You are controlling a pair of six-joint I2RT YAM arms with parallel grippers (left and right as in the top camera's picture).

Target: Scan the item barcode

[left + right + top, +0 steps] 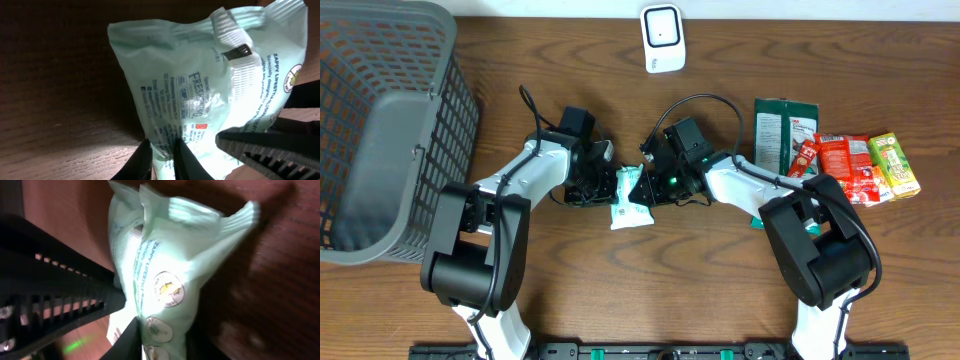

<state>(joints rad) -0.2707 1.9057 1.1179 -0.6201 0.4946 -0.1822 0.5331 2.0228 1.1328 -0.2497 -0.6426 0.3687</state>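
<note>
A pale green packet point(630, 205) with printed text hangs between my two grippers at the table's middle. My left gripper point(605, 185) is shut on one edge of the packet point(210, 85), its fingers point(185, 160) pinching the film. My right gripper point(645, 185) is part open around the opposite end of the packet point(170, 265), with one finger point(129, 341) pressed against the round logos. The right gripper's ribbed finger point(270, 147) shows in the left wrist view. I cannot make out a barcode. A white scanner point(662, 38) stands at the back edge.
A grey mesh basket point(380, 130) fills the left side. On the right lie a dark green packet point(785, 135), a red packet point(848, 168) and a yellow-green carton point(894, 165).
</note>
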